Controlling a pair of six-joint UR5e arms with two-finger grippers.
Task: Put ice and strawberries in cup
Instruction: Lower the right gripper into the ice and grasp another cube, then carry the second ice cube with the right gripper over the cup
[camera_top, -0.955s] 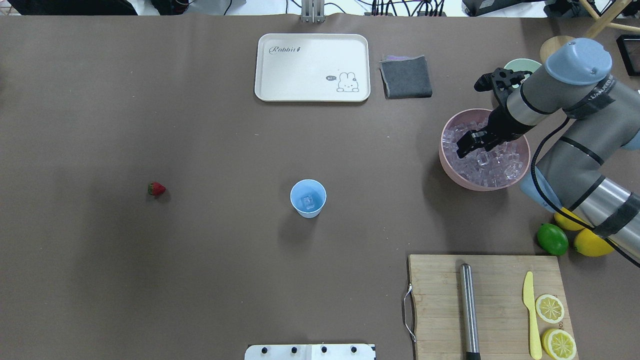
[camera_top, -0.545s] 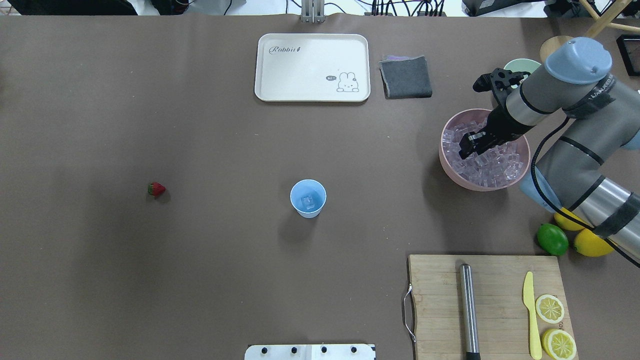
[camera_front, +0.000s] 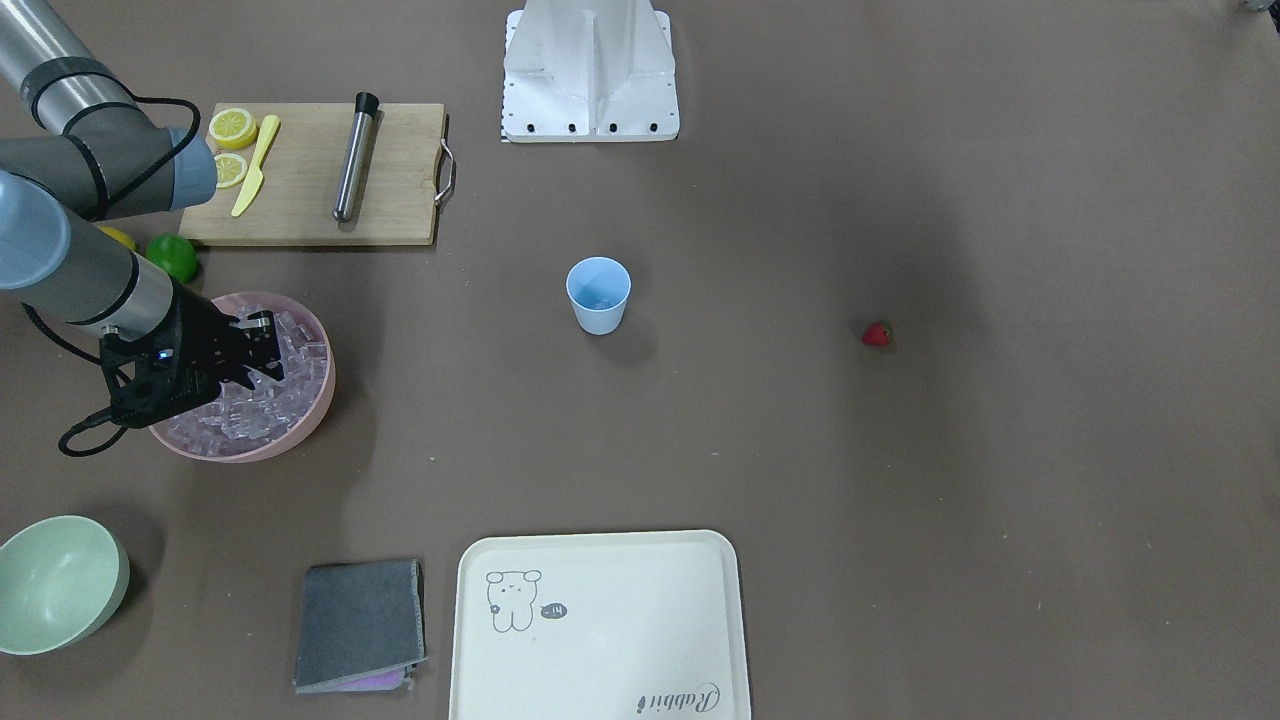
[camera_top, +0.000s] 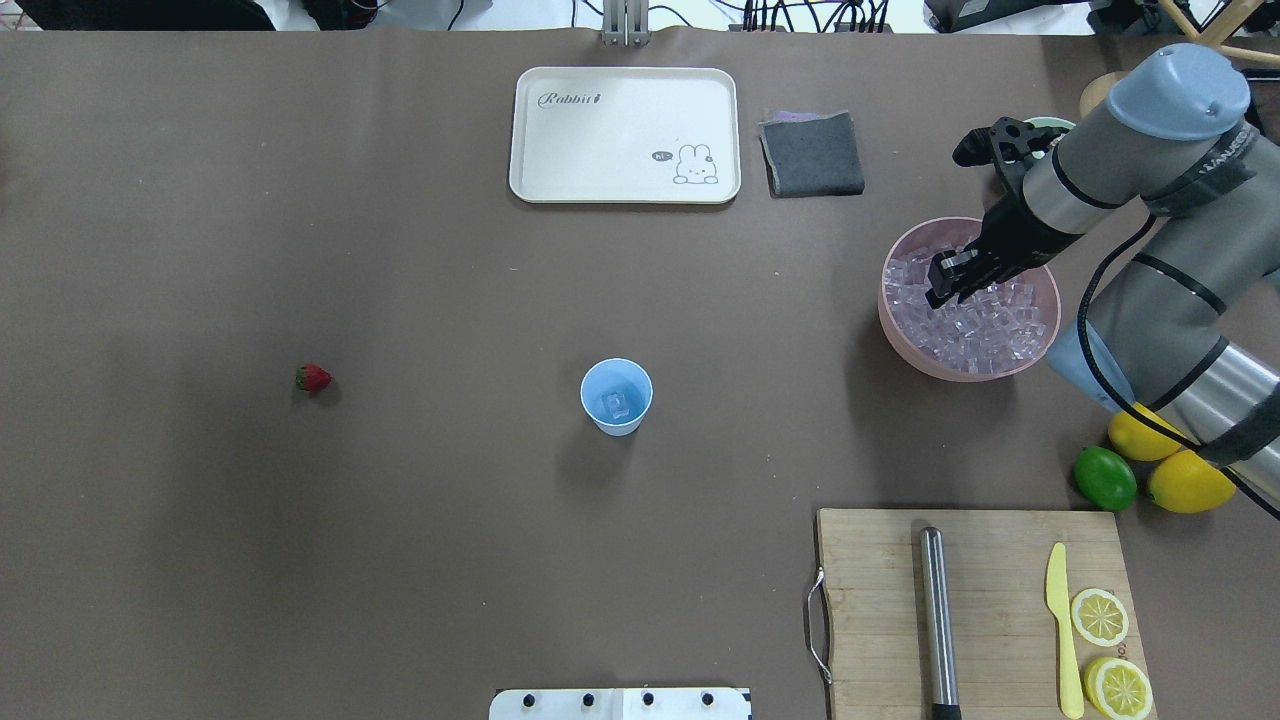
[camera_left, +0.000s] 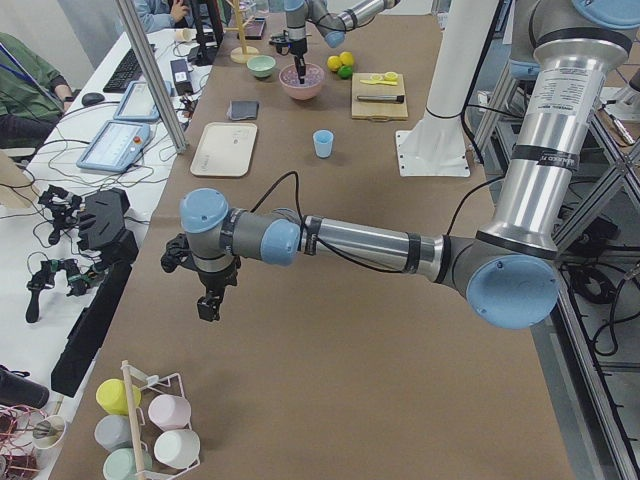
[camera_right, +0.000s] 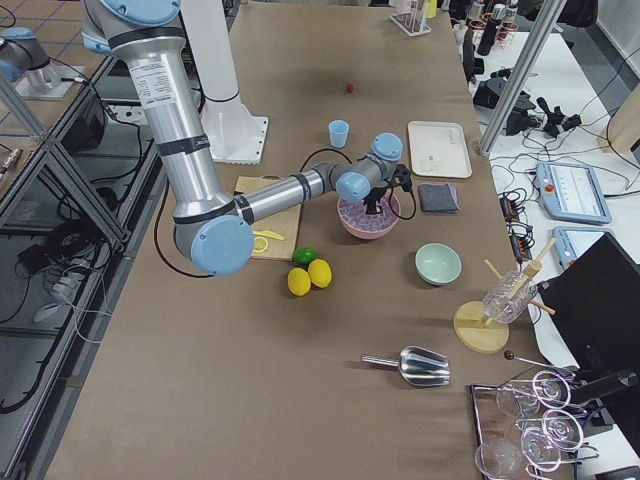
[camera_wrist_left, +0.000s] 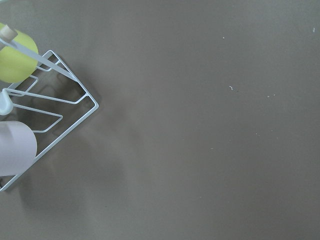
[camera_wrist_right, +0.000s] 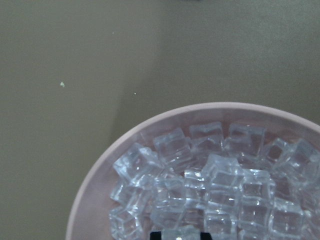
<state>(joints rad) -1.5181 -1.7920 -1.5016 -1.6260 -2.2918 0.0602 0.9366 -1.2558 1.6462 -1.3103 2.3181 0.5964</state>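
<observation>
In the pink bowl (camera_top: 903, 348), right tool (camera_top: 940, 287) clenched on 1 ice cube (camera_wrist_right: 177, 233) (tray (camera_top: 620, 120) lettering: "Rabbit"); left tool (camera_left: 208, 308): empty, open or closed untellable.

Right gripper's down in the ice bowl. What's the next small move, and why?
Probably lift the right gripper straight up: an ice cube sits between its tips in the pink bowl, and the cup stands apart at mid-table.

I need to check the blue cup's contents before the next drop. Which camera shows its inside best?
The overhead exterior: it looks straight down into the cup, showing ice on its bottom. Front-facing sees inside obliquely; side views show it tiny; wrist cameras miss it.
</observation>
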